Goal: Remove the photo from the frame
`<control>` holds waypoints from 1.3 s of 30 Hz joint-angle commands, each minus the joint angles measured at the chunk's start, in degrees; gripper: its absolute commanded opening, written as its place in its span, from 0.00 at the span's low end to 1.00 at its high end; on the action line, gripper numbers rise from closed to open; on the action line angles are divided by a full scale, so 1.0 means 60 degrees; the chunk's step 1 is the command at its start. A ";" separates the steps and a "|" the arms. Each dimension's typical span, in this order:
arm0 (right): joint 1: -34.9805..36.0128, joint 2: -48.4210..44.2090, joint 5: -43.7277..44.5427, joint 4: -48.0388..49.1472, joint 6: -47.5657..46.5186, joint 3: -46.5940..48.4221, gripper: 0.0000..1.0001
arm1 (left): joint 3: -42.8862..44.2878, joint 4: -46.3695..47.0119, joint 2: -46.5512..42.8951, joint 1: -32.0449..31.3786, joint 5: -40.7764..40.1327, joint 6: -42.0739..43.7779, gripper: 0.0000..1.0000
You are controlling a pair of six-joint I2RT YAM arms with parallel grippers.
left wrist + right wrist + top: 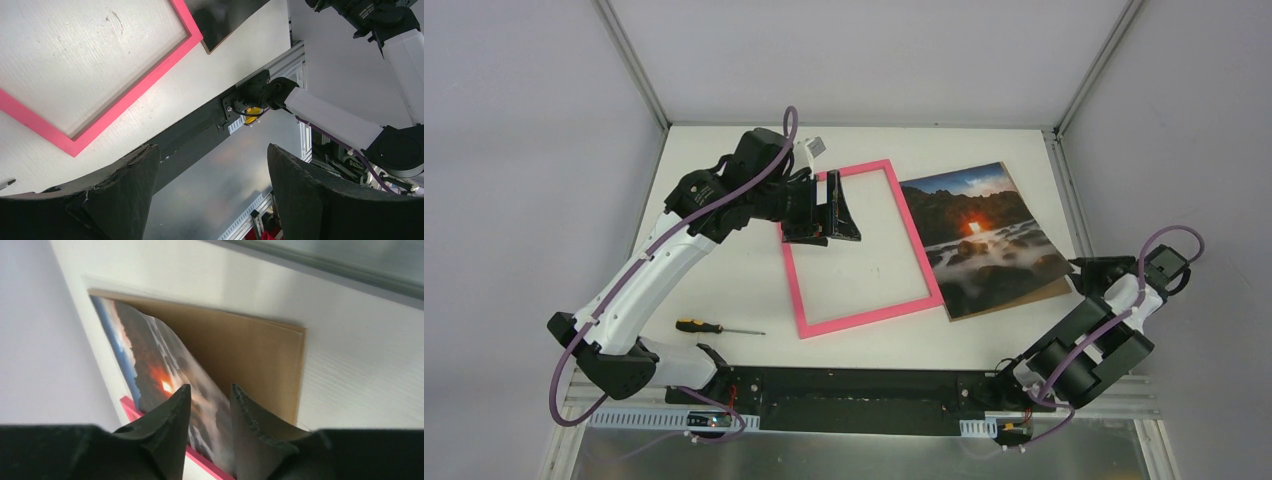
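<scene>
Left fingers (120,190): spread wide. Only the surface (190,95) and the black arm mount (200,130) are seen through the gap. They are held over the far-left part of the frame (872,316); they do not touch it.
Right fingers (165,430): parted by a narrow gap, placed at the near-right corner of the photo (984,235). The curled sheet is seen in the gap; whether it is touched cannot be told.
Photo, place: out of the frame, laid on the surface just right of it, left edge close along the frame's right rail.
Photo, state: image face up; sheet bowed up off its brown backing (250,350).
Photo, axis: long axis far to near, skewed toward near right; sky end pointed far.
Frame, axis: flat on the surface, long axis far to near, skewed like the photo.
Screwdriver (719,327): near left, apart from the frame, laid left to right.
</scene>
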 commanded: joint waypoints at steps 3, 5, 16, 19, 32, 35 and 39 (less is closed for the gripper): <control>0.0131 -0.0670 0.2861 -0.2631 -0.0704 0.1238 0.54 | -0.0225 0.0031 -0.0358 0.0104 0.0147 0.0190 0.81; 0.0460 -0.0791 0.3872 -0.3399 -0.0824 0.1775 0.61 | -0.0286 0.0030 -0.0470 0.0101 0.0138 0.0206 0.81; 0.5751 -0.2030 0.5349 -0.5079 0.0208 0.3515 0.69 | -0.0715 0.0028 -0.1020 0.0099 -0.0209 0.0198 0.81; 0.7953 -0.2625 0.5416 -0.5234 0.0632 0.3361 0.70 | -0.0824 0.0026 -0.1321 0.0101 -0.0652 0.0191 0.81; 1.1923 -0.5763 0.5724 -0.7702 0.0294 0.4629 0.99 | -0.0016 0.0032 -0.3006 0.0102 -0.4677 0.0541 0.82; 1.1924 -0.5973 0.6361 -0.8361 -0.0025 0.5921 0.99 | 0.0612 0.0037 -0.3193 0.0106 -0.5797 0.1021 0.83; 1.1924 -0.5991 0.7662 -0.9054 -0.0353 0.7443 0.99 | 0.1449 0.0081 -0.3396 0.0102 -0.7267 0.1721 0.85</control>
